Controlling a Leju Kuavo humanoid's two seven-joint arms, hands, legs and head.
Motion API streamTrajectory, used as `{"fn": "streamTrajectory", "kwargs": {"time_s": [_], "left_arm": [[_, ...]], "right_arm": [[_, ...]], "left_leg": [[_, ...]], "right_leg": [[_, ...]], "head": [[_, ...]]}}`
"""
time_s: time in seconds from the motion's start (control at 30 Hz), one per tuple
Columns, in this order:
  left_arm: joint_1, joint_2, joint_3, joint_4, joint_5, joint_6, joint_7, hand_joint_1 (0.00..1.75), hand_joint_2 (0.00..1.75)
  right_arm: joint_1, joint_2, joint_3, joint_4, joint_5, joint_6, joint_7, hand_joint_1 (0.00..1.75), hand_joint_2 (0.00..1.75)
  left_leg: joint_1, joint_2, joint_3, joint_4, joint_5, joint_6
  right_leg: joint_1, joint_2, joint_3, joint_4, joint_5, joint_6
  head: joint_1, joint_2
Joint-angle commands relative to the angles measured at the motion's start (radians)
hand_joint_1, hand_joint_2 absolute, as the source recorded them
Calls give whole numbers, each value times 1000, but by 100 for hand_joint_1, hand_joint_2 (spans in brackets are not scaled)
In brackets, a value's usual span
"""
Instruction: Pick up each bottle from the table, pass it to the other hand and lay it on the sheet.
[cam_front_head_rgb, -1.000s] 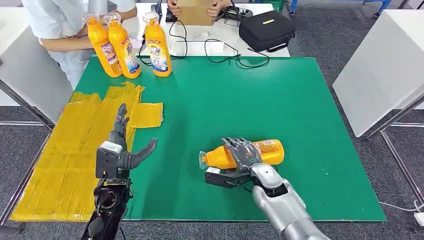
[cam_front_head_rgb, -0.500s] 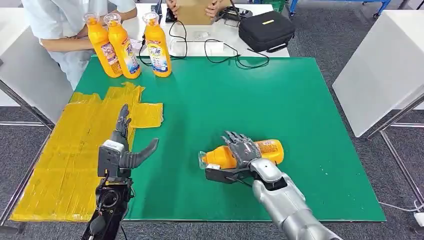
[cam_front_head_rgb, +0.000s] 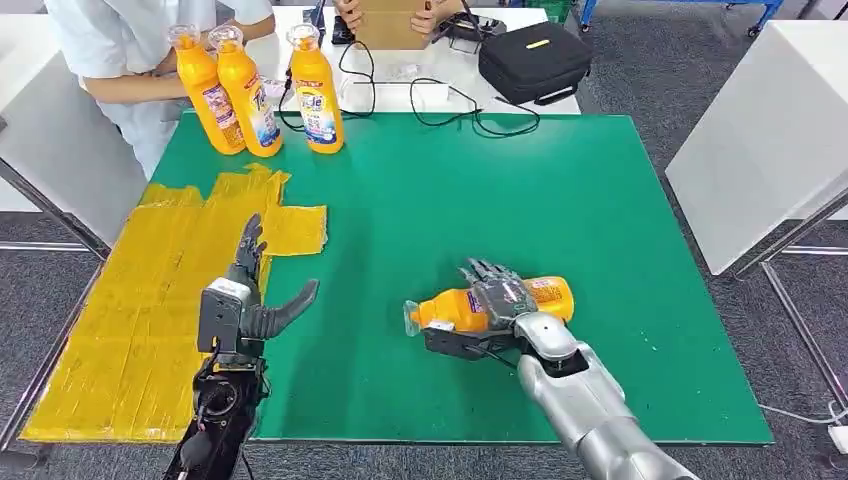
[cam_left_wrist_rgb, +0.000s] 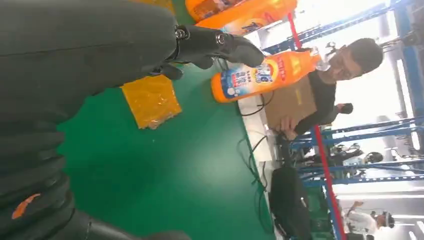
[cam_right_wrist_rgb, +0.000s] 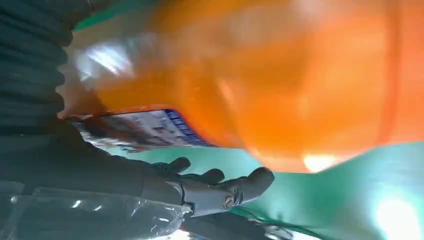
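orange bottle (cam_front_head_rgb: 488, 304), green table (cam_front_head_rgb: 560, 200), yellow sheet (cam_front_head_rgb: 130, 310)

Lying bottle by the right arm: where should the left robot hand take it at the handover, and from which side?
Probably the neck end. The lying bottle points its cap toward the left robot hand, and the right robot hand is spread open over the labelled middle, leaving the orange shoulder free. Come in from the robot's left, fingers closing around the shoulder just behind the cap.
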Motion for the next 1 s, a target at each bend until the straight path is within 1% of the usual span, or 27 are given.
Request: {"fn": "streamTrajectory", "kwargs": {"time_s": [0.03,0.13,0.17,0.2,0.23,0.3,0.33,0.4,0.43,0.47,0.57,0.6,0.63,0.67,0.77,0.83,0.87,0.9,0.97,1.0], "left_arm": [[-36,8,58,100,4,-12,15,0,175],[-28,1,66,99,7,-14,20,0,175],[-23,-1,66,99,7,-14,19,0,175],[-21,-2,66,99,6,-14,21,0,175],[-21,-2,66,99,6,-14,21,0,175],[-20,-2,66,99,7,-14,21,0,175],[-20,-2,66,99,7,-14,21,0,175],[-20,-3,67,96,7,-14,21,0,175],[-20,-3,68,96,7,-15,21,0,175],[-18,-4,71,95,6,-15,21,0,175],[-14,-3,76,91,5,-15,25,0,175],[-12,-3,78,91,5,-15,25,0,175],[-12,-3,79,92,5,-15,26,0,175],[-11,-3,80,91,5,-15,26,0,175],[-10,-2,80,92,5,-16,25,0,175],[-9,-3,81,92,5,-16,25,0,175],[-9,-3,81,92,5,-16,25,0,175],[-7,-3,80,90,5,-16,26,0,175],[-4,-2,80,88,3,-16,26,0,175],[-4,-1,80,89,3,-16,26,0,175]], "right_arm": [[-4,-98,-17,-125,-4,67,8,0,175],[35,-115,-40,-195,7,79,37,0,175],[47,-121,-47,-209,10,80,40,0,175],[58,-123,-56,-223,12,81,46,0,175],[58,-123,-56,-223,12,81,46,0,175],[61,-124,-57,-224,12,81,46,0,175],[61,-124,-57,-224,12,81,46,0,175],[63,-122,-59,-233,17,85,48,0,175],[69,-120,-68,-239,21,87,52,0,175],[82,-121,-79,-256,33,91,57,0,175],[104,-125,-94,-283,49,98,60,0,175],[107,-126,-99,-285,51,101,60,0,175],[109,-126,-104,-287,55,105,59,0,175],[111,-127,-109,-286,58,108,58,0,175],[112,-129,-110,-285,58,108,58,0,175],[110,-127,-115,-281,64,114,55,0,175],[113,-130,-117,-280,62,113,54,0,175],[117,-132,-122,-283,65,116,54,0,175],[121,-133,-132,-279,69,131,55,0,175],[121,-137,-135,-271,75,146,55,0,175]], "left_leg": [[0,-1,5,-1,-2,1],[0,-2,3,-1,-1,0],[0,-2,5,-1,-2,1],[0,-2,3,-1,-1,1],[0,-1,6,-1,-2,1],[0,-1,3,-1,-2,1],[0,-1,6,-1,-3,1],[0,0,1,0,-1,1],[0,0,0,0,-1,1],[0,0,3,0,-2,1],[0,-1,1,-1,-1,0],[1,-1,7,-1,-3,1],[0,-1,2,-1,-1,0],[0,0,5,-1,-3,1],[0,0,1,-1,-1,1],[1,0,7,0,-4,1],[0,0,1,-1,-1,1],[0,0,3,-1,-2,1],[0,0,0,-1,-1,0],[0,0,4,-1,-2,1]], "right_leg": [[1,-3,6,-1,-2,-4],[1,-4,3,-1,-2,-3],[2,-5,6,-1,-3,-4],[1,-3,4,-1,-2,-3],[2,-4,6,-1,-3,-3],[1,-3,3,-1,-2,-3],[1,-3,6,-1,-3,-4],[1,-2,2,-1,-1,-2],[1,-2,1,-1,-1,-2],[1,-2,3,-1,-2,-3],[1,-2,1,-1,-1,-2],[2,-4,8,-1,-4,-5],[1,-2,3,-1,-2,-3],[2,-3,5,-1,-3,-4],[1,-2,1,-1,-1,-2],[2,-3,7,-1,-4,-5],[1,-2,2,-1,-1,-2],[1,-2,4,-1,-2,-3],[1,-1,1,-1,-1,-2],[1,-2,4,-1,-2,-3]], "head": [[0,0],[0,0],[0,0],[0,0],[0,0],[0,0],[0,0],[0,0],[0,0],[0,0],[0,0],[0,0],[0,0],[0,0],[0,0],[0,0],[0,0],[0,0],[0,0],[0,0]]}}
